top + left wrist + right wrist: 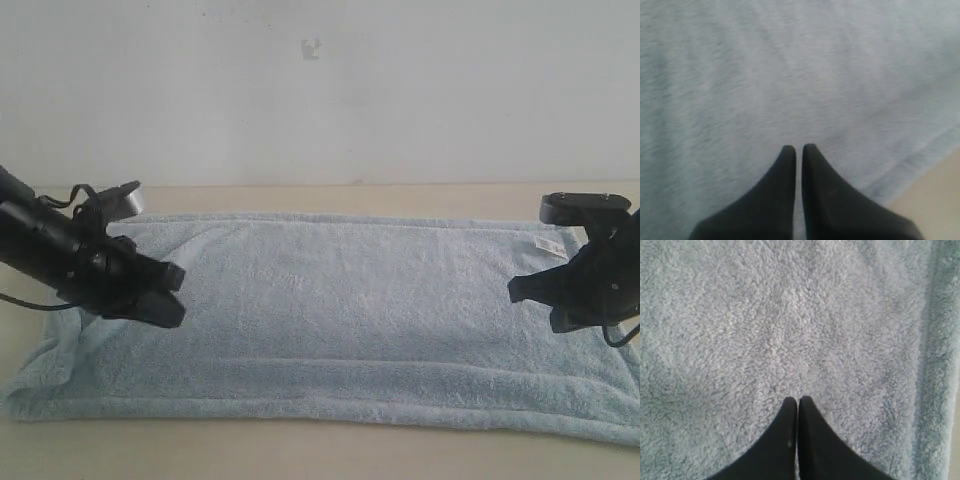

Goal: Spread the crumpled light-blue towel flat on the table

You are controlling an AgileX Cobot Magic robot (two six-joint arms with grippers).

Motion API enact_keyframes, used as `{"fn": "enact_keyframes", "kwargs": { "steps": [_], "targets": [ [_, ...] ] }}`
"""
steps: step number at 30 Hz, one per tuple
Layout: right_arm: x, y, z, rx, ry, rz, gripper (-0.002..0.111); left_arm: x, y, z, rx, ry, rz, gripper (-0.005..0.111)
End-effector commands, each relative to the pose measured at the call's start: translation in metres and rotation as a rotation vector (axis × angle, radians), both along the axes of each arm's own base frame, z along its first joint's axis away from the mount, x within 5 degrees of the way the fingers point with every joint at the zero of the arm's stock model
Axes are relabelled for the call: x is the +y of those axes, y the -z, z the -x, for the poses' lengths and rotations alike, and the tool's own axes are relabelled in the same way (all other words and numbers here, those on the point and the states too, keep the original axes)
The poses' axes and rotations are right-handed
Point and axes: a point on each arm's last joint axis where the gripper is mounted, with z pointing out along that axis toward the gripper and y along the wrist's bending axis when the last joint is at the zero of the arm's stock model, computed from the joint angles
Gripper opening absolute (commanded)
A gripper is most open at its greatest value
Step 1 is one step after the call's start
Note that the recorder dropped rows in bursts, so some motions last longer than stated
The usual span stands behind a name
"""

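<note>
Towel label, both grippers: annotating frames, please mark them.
towel label (547,243), exterior view, white tag's middle
left gripper (798,148), left wrist view, between closed fingertips
right gripper (798,400), right wrist view, between closed fingertips

towel middle unobstructed, wall behind

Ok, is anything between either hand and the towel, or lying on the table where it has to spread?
Nothing visible. The left hand and right hand, both shut, are directly over bare towel, and the table around it shows no other objects.
</note>
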Motion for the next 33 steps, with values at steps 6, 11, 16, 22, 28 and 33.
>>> {"fn": "enact_keyframes", "kwargs": {
  "steps": [6, 11, 16, 22, 28, 33],
  "targets": [
    [-0.001, -0.002, 0.0, -0.011, -0.003, 0.01, 0.0, 0.029, 0.017, 0.007, 0.103, -0.053, -0.36, 0.004],
    [-0.001, -0.002, 0.0, -0.011, -0.003, 0.01, 0.0, 0.039, 0.019, 0.01, 0.137, -0.058, -0.465, 0.004],
    [-0.001, -0.002, 0.001, -0.005, -0.004, 0.009, 0.0, 0.043, 0.014, 0.015, 0.17, -0.074, -0.506, 0.004],
    [-0.001, -0.002, 0.001, -0.004, 0.002, 0.006, 0.0, 0.054, -0.012, 0.022, 0.149, -0.127, -0.616, 0.004],
    [0.0, -0.001, 0.002, 0.014, 0.013, -0.004, 0.0, 0.084, -0.02, 0.037, 0.155, -0.232, -0.83, 0.004],
    [0.0, -0.001, 0.003, 0.024, 0.016, -0.009, 0.0, 0.093, -0.013, 0.042, 0.158, -0.296, -0.8, 0.004]
  ]
}}
